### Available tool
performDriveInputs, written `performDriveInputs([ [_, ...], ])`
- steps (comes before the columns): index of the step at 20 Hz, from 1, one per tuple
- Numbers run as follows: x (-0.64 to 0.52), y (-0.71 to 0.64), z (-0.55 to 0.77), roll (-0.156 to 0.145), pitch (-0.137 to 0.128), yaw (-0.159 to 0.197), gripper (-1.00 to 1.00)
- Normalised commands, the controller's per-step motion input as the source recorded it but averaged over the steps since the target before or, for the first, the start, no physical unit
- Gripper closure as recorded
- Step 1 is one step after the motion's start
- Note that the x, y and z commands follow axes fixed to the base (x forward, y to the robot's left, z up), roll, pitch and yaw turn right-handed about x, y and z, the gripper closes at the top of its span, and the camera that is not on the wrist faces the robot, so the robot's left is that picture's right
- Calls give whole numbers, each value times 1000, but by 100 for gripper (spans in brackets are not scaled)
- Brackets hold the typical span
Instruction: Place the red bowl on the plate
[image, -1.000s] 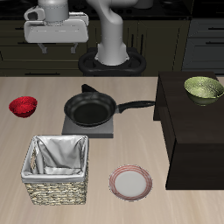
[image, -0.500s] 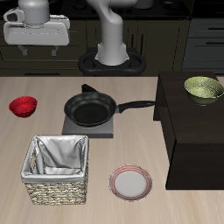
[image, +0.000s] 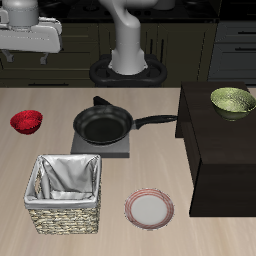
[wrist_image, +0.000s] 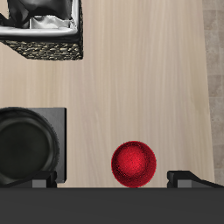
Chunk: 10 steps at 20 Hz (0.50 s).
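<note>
Jaws spread wide and released, nothing between them, fingertips (wrist_image: 41, 178) showing well apart in the wrist view. Gripper (image: 27, 58) high above the table (image: 150, 160), near its side edge, almost directly over the red bowl (image: 27, 122). Red bowl upright on the bare table (wrist_image: 140, 79), opening facing up, round with no long axis to speak of; same bowl (wrist_image: 134, 164) seen from above in the wrist view, lying between the two fingertips but far below them. Sitting near the table's side edge, beside the black frying pan (image: 104, 125) on its dark square base (image: 105, 148). Plate (image: 149, 208) flat near the table's front edge, well apart from the bowl, just beside the woven basket (image: 66, 193) with grey cloth lining. Pale-green bowl (image: 232, 101) up on the dark raised block (image: 220, 150) at the far side. Compared with half a second ago, gripper shifted further sideways toward the bowl's side of the table and slightly lower; bowl, plate, pan and basket unmoved
</note>
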Motion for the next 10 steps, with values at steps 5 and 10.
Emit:
performDriveInputs([
  [5, 14, -398, -8, -25, 1, 15, -100],
  [10, -10, -393, 8, -49, 0, -28, -100],
])
